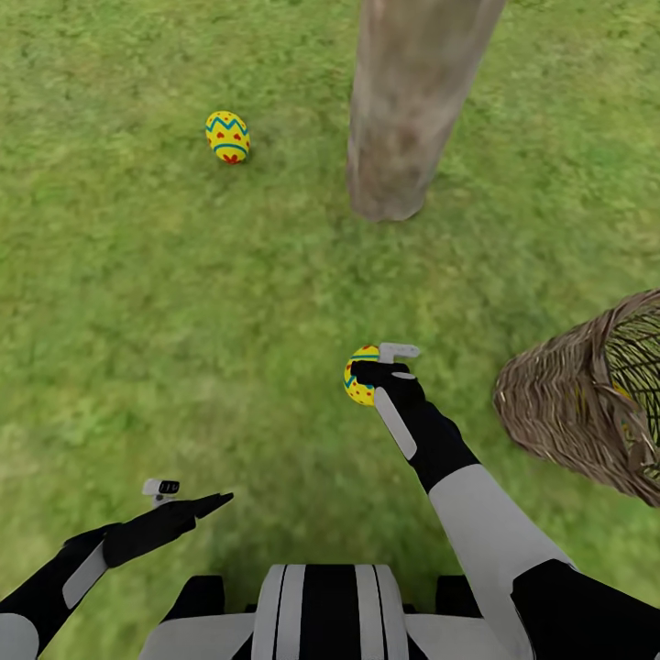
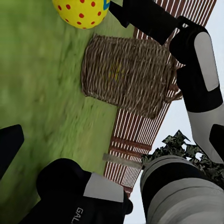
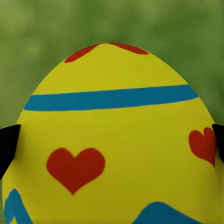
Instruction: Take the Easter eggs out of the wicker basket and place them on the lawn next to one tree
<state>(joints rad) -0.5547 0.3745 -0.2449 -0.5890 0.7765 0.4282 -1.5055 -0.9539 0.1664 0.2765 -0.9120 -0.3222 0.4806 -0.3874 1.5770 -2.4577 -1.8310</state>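
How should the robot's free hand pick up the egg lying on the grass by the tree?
Probably from above, with the open left gripper closing across the narrow middle of the egg. It lies on its side on open lawn, apart from the tree trunk.

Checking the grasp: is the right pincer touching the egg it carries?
Touching. In the right wrist view the egg sits between both black fingertips, pressed against its sides.
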